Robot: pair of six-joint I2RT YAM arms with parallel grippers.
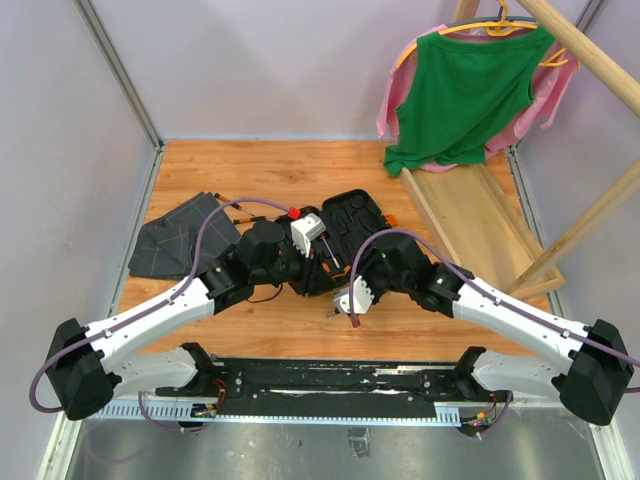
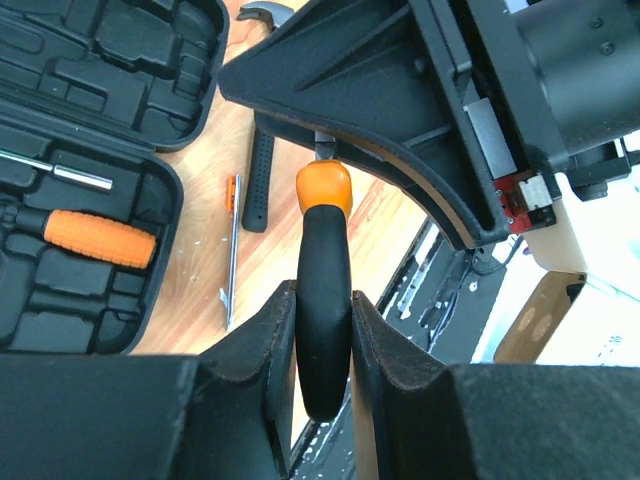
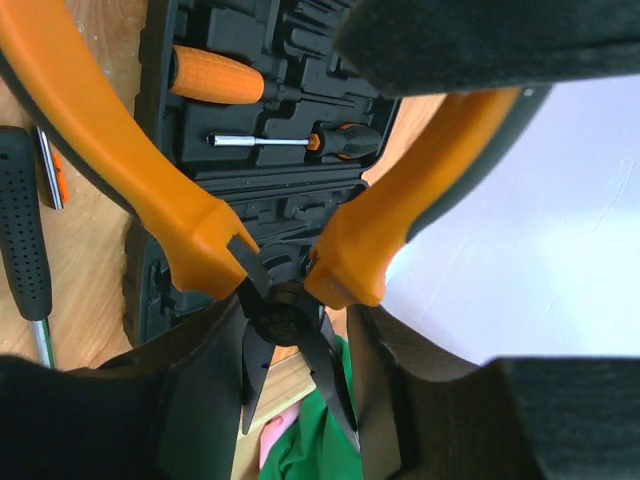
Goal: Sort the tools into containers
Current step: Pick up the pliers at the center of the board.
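Two arms stretched in from the near edge of a wooden tabletop [image 1: 300, 335], both ending mid-table on a single tool.

Nearest, right gripper [image 3: 297, 345]: fingers about half spread, flanking the steel head of the pliers [image 3: 200, 240] closely on both sides. Cannot tell whether pressing or just short of contact. Orange handles with dark backs, splayed wide in a V away from that wrist. Round embossed mark on the pivot, too blurred to read.

Next, left gripper [image 2: 322, 305]: narrowed tight onto one pliers handle, with the black back and orange end showing between the pads. Pliers held above the wood.

Loose on the table just beside the case: claw hammer [image 2: 258, 185] with a black dimpled handle, and alongside it a thin steel tool [image 2: 232, 250] with a small orange grip.

Farther out, black tool case [image 1: 355, 210], lying open with both moulded halves facing up. Seated in its slots: a stubby orange-handled screwdriver [image 2: 100, 240] and a driver [image 3: 290, 141] with a bright steel shaft and a black-and-orange handle.

Left of the case, dark grey folded cloth [image 1: 175, 240]. Right of it, long wooden tray [image 1: 475, 225], running toward the far right corner.

Farthest back, green sleeveless top [image 1: 465, 80] on a yellow hanger [image 1: 500, 20], over something pink, beside slanting wooden poles [image 1: 590, 55].
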